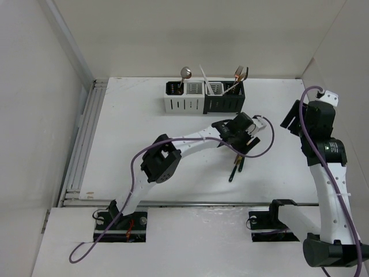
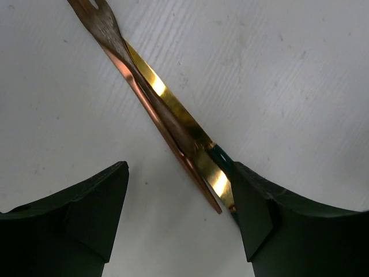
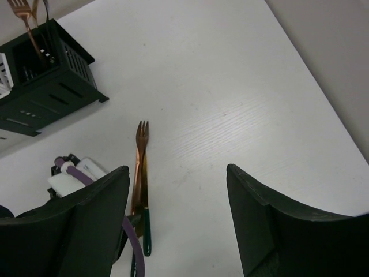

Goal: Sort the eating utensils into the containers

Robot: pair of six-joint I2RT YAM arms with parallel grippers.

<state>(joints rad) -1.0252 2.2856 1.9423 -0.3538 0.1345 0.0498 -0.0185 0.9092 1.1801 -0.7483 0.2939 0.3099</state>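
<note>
The step in hand is picking up from the bench (image 1: pixel 144 115), with some sorting already done. Three utensils remain loose: a copper fork (image 2: pixel 112 32) and two gold pieces (image 2: pixel 167 101) with dark green handles. They lie pressed side by side, partly overlapping, on the arms' side of the containers (image 1: pixel 184 105) and below their black end.

The left gripper (image 2: pixel 180 190) is low over this group with its jaws spread. One finger stands clear of the group on bare bench, while the other is right against a gold piece's handle. Nothing is pinched yet. The right gripper (image 3: pixel 177 173) hangs well off the black end of the containers, jaws spread and empty, looking down at the same group.

The next move probably calls for taking one piece rather than all three. Closing as things lie risks gathering them together, so shifting toward a single handle looks wise, then carrying it to the matching holder.

Count: four containers, two white and two black. Rising out of them I make out a silver spoon (image 1: pixel 185 73), a pale stick (image 1: pixel 204 75), a copper fork (image 1: pixel 238 72) and a dark-handled piece beside it. Whatever sits deeper inside cannot be counted.
</note>
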